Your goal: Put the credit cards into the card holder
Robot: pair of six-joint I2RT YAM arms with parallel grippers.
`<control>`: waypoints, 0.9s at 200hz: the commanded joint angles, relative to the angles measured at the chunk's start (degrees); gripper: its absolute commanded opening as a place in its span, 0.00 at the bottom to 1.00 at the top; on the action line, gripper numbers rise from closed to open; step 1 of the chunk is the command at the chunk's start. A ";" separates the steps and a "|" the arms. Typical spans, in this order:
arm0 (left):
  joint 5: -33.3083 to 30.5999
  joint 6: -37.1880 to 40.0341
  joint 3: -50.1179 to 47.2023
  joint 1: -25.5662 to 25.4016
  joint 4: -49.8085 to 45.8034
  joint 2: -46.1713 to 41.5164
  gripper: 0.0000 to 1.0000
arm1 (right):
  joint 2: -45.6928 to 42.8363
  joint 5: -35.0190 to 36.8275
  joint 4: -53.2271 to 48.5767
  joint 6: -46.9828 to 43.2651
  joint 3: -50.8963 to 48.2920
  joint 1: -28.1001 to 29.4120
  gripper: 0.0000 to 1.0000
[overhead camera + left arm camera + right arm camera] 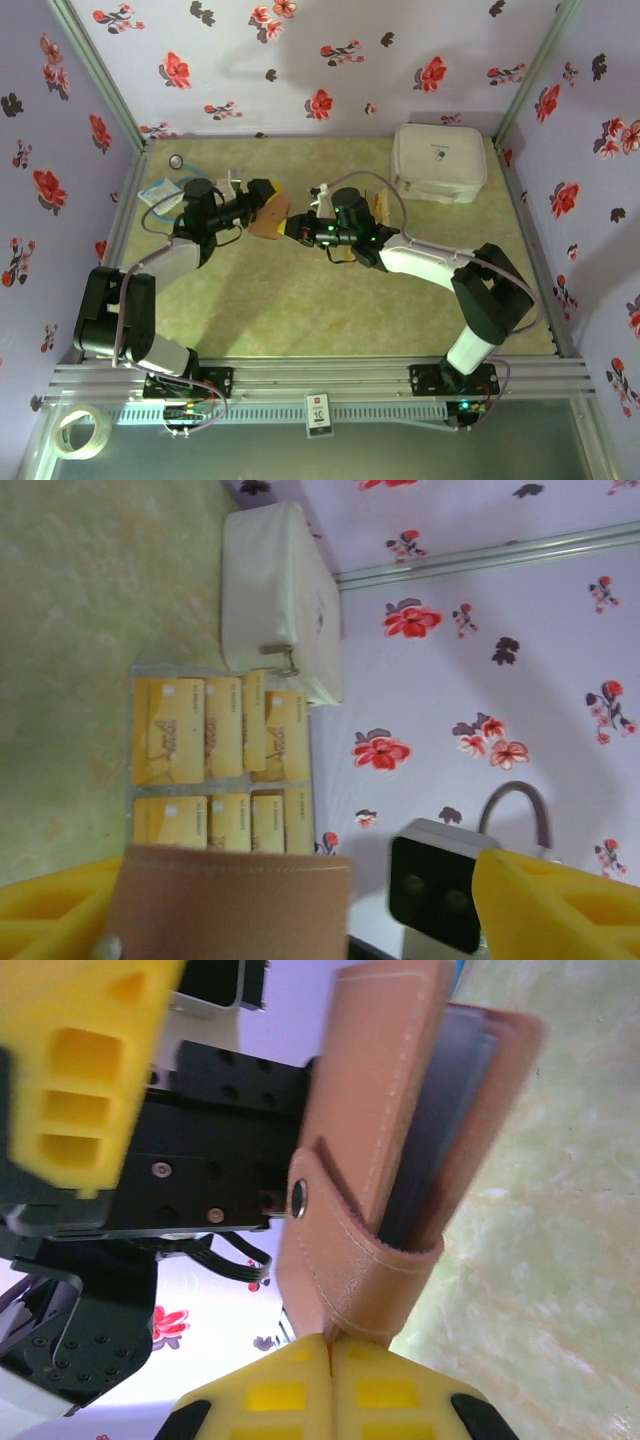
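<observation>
Leather card holder, flap pinched in right gripper, held up probably so the spread left gripper can grab it.

- A robot test cell in a lab, not a lived-in room: the left arm and the right arm are bolted to an aluminium rail along the near edge.
- Lilac panels printed with red flowers close the left, far and right sides, held by bare metal corner posts.
- The surface is a mottled yellow-green mat.
- A roll of tape lies near left, outside the rail; a small label card hangs at its middle.
- Loose cables run along the arms.
</observation>
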 commanded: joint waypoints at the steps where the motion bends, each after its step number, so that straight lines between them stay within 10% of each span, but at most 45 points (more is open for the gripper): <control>1: 2.03 -2.52 -0.38 0.95 6.42 0.92 0.66 | 0.32 -1.21 3.98 1.22 -0.83 -0.96 0.00; 100: 2.62 -0.70 -1.54 3.09 4.63 0.75 0.54 | 0.10 -1.20 4.68 1.26 -2.93 -2.12 0.00; 180: 3.87 3.65 -1.18 4.11 -0.52 0.83 0.69 | 0.76 -1.73 4.82 1.16 -3.44 -2.81 0.00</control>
